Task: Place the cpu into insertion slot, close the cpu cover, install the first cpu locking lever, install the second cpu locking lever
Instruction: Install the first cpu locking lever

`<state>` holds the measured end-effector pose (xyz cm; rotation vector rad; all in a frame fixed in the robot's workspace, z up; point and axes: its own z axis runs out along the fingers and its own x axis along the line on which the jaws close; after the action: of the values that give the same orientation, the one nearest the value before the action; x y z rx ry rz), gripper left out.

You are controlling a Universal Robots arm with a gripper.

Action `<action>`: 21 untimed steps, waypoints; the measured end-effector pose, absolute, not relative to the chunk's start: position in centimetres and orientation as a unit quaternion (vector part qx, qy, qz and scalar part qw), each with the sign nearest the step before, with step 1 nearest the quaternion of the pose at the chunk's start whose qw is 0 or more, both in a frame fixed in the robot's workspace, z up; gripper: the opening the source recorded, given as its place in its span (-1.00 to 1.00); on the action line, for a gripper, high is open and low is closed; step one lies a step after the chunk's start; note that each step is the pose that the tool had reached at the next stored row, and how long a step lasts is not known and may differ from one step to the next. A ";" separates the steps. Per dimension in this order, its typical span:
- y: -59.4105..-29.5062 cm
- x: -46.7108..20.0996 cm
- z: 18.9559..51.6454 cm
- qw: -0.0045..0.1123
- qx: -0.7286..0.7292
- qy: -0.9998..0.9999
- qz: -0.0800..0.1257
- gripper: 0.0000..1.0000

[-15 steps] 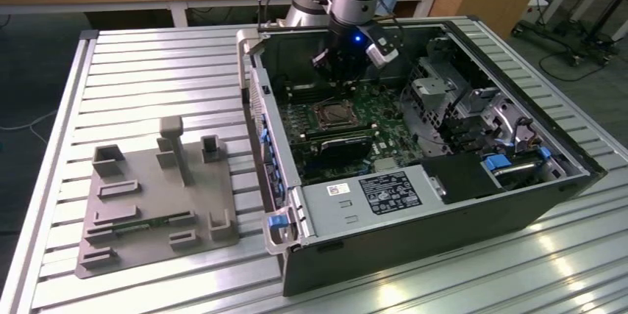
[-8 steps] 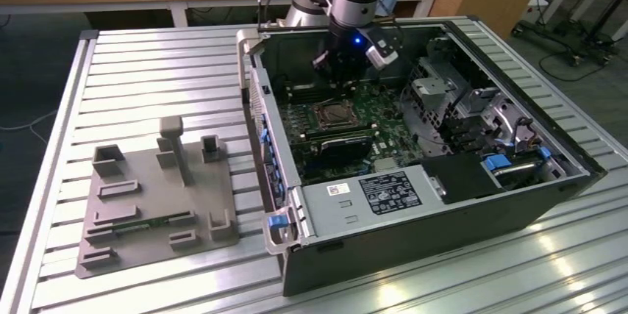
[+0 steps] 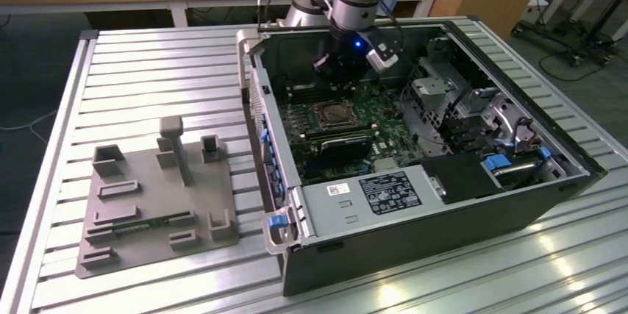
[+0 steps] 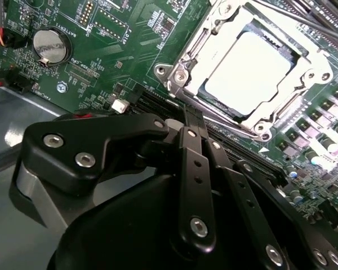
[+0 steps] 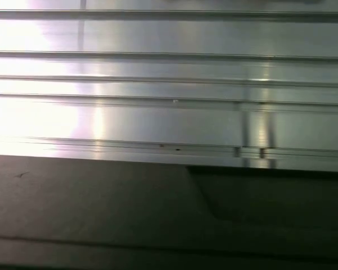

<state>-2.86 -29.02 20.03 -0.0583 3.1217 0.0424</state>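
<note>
We see the tool (image 4: 194, 121) hanging inside the open computer case (image 3: 549, 204), above the green motherboard (image 4: 129, 45) and clear of it. In the second wrist view its two black fingers (image 4: 192, 169) lie closed together with nothing between them, their tips ending over the long black memory slots (image 4: 158, 104) beside the socket.

The cpu (image 4: 250, 70) sits in the insertion slot (image 4: 200, 84), its pale metal top showing through the window of the cpu cover (image 4: 296, 90), which lies down flat around it. In the exterior view the socket (image 3: 334, 116) lies just below the tool, toward the far side of the board.

For open room, the case walls stand close on every side: the grey side wall with blue clips (image 3: 265, 152) on the exterior view's left, the drive cages (image 3: 442, 93) on its right, the grey power-supply box (image 3: 387, 193) at the near end. A coin battery (image 4: 48, 45) sits on the board well apart from the socket. The case rests on a ribbed aluminium counter (image 3: 147, 71), with a grey fixture plate (image 3: 147, 196) lying beside it on the exterior view's left.
</note>
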 end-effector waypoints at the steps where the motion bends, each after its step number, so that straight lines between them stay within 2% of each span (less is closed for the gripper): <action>1: -29.0 -2.8 20.0 0.010 -0.019 1.000 0.014 -0.79; 21: -28.9 -2.8 20.1 0.009 -0.019 1.000 0.014 -0.79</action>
<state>-2.81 -28.93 20.13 -0.0584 3.1218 0.0425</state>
